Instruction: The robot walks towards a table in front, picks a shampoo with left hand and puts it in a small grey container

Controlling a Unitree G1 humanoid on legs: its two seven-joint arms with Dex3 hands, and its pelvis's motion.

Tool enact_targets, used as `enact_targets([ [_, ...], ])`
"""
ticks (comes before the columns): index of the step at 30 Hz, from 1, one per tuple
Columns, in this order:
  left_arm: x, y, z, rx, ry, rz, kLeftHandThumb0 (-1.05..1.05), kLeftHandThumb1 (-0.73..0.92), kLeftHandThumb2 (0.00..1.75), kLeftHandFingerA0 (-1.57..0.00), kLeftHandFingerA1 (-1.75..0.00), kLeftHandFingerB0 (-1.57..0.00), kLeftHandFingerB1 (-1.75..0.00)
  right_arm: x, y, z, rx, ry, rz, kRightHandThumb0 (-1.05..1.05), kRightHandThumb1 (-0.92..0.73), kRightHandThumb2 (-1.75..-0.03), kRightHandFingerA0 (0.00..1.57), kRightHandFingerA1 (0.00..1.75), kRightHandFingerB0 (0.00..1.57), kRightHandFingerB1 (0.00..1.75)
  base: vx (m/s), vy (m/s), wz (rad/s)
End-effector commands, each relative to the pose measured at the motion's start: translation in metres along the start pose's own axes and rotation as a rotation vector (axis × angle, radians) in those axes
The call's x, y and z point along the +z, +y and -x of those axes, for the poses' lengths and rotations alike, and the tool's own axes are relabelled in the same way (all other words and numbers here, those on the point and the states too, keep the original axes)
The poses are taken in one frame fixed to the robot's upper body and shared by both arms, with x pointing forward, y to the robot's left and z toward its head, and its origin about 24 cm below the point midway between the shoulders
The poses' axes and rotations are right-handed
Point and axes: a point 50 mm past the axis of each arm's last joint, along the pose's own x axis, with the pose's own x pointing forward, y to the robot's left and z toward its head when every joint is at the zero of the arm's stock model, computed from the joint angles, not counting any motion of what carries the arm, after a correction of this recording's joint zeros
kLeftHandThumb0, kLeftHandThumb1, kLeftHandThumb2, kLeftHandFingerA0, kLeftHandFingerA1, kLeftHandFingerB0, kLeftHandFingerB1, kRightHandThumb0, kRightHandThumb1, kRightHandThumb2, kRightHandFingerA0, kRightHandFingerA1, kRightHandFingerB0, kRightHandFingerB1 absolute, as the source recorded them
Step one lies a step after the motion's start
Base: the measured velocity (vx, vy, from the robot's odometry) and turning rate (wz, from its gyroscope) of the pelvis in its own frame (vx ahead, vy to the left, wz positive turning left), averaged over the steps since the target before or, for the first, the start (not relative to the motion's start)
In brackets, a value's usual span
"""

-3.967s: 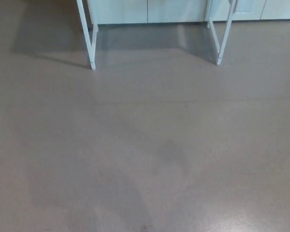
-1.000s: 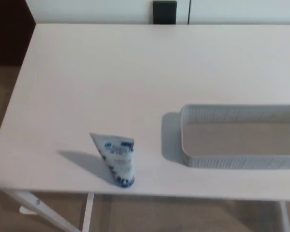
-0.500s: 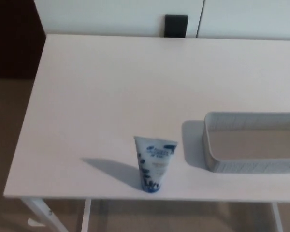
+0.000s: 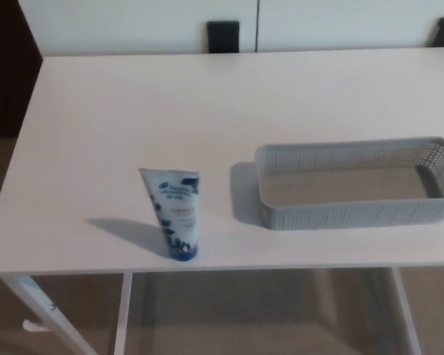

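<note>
My hands are out of shot so I can't tell my fingers' state, and I'm worrying about tipping that shampoo tube (image 4: 176,214) standing cap-down by the table (image 4: 133,111) edge.

Single head view, looking down over table (image 4: 96,111) near edge.

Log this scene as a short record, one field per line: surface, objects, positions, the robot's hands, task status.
surface: white table
shampoo: white and blue shampoo tube, standing on its cap near the front edge
container: grey container, mesh walls, empty, to the right of the tube
relation: tube and container apart, not touching
hands: neither in view
status: tube not yet picked up
</note>
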Motion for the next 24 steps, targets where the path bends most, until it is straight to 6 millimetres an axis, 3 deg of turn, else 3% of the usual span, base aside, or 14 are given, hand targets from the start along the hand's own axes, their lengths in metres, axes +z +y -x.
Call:
enact_targets([
  [1,0.0009,0.0037,-0.0004,0.017,-0.004,-0.009,-0.43,0.52,0.83,-0.61,-0.66,-0.34,-0.48,0.0016,-0.0011,-0.0005,0.004,-0.004,0.002,-0.29,-0.72,-0.61,0.7,0.5,0.57,0.43,0.03,0.207,-0.14],
  [12,0.0072,0.0057,-0.0026,0.014,-0.022,-0.01,-0.45,0.53,0.83,-0.59,-0.63,-0.35,-0.48,0.0041,-0.0026,-0.0016,0.02,-0.001,-0.006,-0.29,-0.72,-0.61,0.7,0.51,0.57,0.44,0.0,0.139,0.03],
  [13,0.0072,0.0056,-0.0027,0.014,-0.02,-0.007,-0.37,0.65,0.59,-0.65,-0.55,-0.42,-0.34,0.0043,-0.0024,-0.0017,0.02,-0.001,-0.005,-0.29,-0.72,-0.61,0.7,0.51,0.57,0.44,0.0,0.0,0.0],
  [15,0.0075,0.0056,-0.0025,0.014,-0.025,-0.006,-0.37,0.65,0.59,-0.65,-0.55,-0.43,-0.35,0.0045,-0.0024,-0.0016,0.018,-0.005,-0.005,-0.3,-0.72,-0.61,0.71,0.53,0.58,0.44,0.0,0.0,0.0],
  [16,0.0076,0.0059,-0.0024,0.015,-0.028,-0.005,-0.43,0.53,0.83,-0.59,-0.65,-0.35,-0.48,0.0048,-0.0023,-0.0016,0.02,-0.007,-0.006,-0.3,-0.72,-0.61,0.7,0.53,0.58,0.44,-0.06,-0.094,-0.02],
  [17,0.0078,0.0063,-0.0025,0.016,-0.03,-0.006,-0.37,0.65,0.59,-0.65,-0.55,-0.43,-0.34,0.0057,-0.0027,-0.0017,0.021,-0.011,-0.003,-0.29,-0.73,-0.62,0.7,0.53,0.57,0.44,-0.06,-0.106,0.01],
  [18,0.0079,0.0064,-0.0025,0.017,-0.03,-0.007,-0.37,0.65,0.59,-0.65,-0.55,-0.43,-0.34,0.006,-0.0029,-0.0017,0.021,-0.013,-0.002,-0.29,-0.73,-0.62,0.7,0.53,0.57,0.44,-0.04,-0.108,-0.01],
  [21,0.0081,0.0059,-0.0024,0.021,-0.033,-0.002,-0.36,0.66,0.6,-0.64,-0.55,-0.41,-0.34,0.007,-0.0033,-0.0022,0.023,-0.011,0.011,-0.3,-0.73,-0.61,0.69,0.52,0.56,0.44,0.0,-0.033,-0.01],
  [22,0.0088,0.0063,-0.0025,0.018,-0.037,-0.01,-0.44,0.54,0.84,-0.58,-0.64,-0.34,-0.47,0.0073,-0.0035,-0.0022,0.022,-0.012,0.015,-0.3,-0.73,-0.61,0.7,0.52,0.57,0.44,0.0,0.0,0.0],
  [24,0.0097,0.0071,-0.0026,0.023,-0.043,-0.008,-0.44,0.53,0.84,-0.59,-0.64,-0.33,-0.47,0.0078,-0.0038,-0.0024,0.022,-0.013,0.023,-0.3,-0.73,-0.61,0.7,0.51,0.57,0.43,0.0,0.0,0.0],
])
